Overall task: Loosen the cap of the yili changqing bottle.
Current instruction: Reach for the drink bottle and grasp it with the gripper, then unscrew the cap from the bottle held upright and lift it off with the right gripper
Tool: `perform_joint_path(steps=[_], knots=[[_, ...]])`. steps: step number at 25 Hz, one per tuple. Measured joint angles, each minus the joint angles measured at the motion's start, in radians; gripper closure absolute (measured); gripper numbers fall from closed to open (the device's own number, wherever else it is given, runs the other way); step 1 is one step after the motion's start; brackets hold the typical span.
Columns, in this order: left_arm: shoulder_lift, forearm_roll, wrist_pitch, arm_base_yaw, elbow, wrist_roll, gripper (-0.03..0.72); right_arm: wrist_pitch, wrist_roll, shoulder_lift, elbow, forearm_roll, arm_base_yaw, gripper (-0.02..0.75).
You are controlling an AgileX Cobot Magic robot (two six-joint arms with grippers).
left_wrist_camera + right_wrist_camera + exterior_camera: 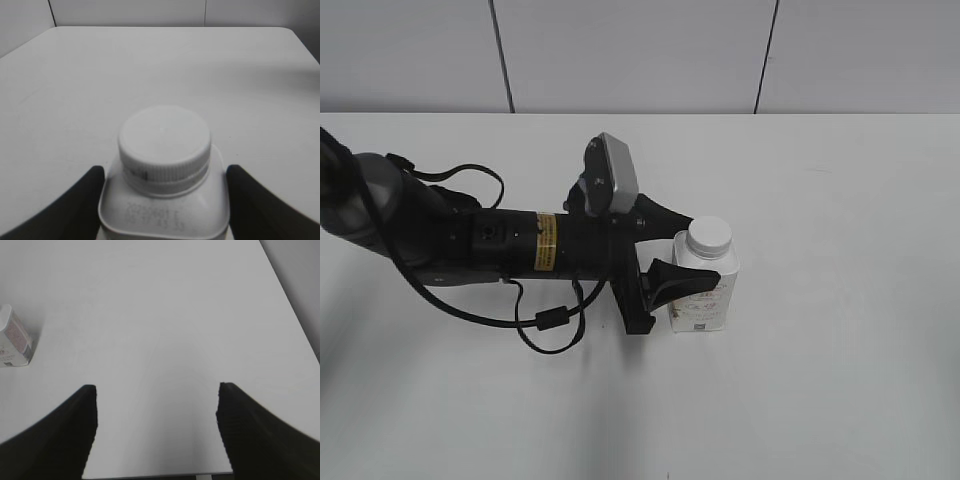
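The yili changqing bottle stands upright on the white table, right of centre in the exterior view. Its white ribbed cap sits on the neck. My left gripper reaches in from the left, one black finger on each side of the bottle's body, pressed against it below the shoulders. The left wrist view shows the cap close up, the bottle with dark print on its shoulder, and the left gripper around it. My right gripper is open and empty over bare table, with the bottle at its far left.
The white table stretches around the bottle, with a grey panelled wall behind it. The left arm and its black cables lie across the left half. The table's near edge shows in the right wrist view.
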Motion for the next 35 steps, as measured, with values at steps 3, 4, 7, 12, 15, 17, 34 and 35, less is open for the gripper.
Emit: perform_joint_path(steps=[3,4,7,12,15,17,34,35], knots=[[0.0,0.0,-0.001,0.0,0.0,0.0,0.243,-0.023,0.0,0.162,-0.071,0.0,0.0,0.153],[0.0,0.0,-0.002,0.0,0.0,0.0,0.243,-0.027,0.0,0.214,-0.096,0.0,0.0,0.153],[0.0,0.0,-0.004,0.0,0.0,0.0,0.243,-0.03,0.0,0.398,-0.17,0.0,0.0,0.153],[0.001,0.0,-0.006,0.0,0.0,0.0,0.243,-0.023,0.0,0.653,-0.295,0.017,0.0,0.153],[0.001,0.0,-0.007,0.0,0.0,0.0,0.243,0.029,0.0,0.819,-0.376,0.02,0.0,0.153],[0.001,0.0,-0.008,0.0,0.0,0.0,0.243,0.076,0.001,0.909,-0.431,0.021,0.0,0.153],[0.001,0.0,-0.009,0.0,0.0,0.0,0.244,0.159,-0.135,1.421,-0.746,0.242,0.041,0.181],[0.001,0.0,-0.01,0.0,0.0,0.0,0.244,0.159,-0.143,1.433,-0.762,0.244,0.059,0.197]])
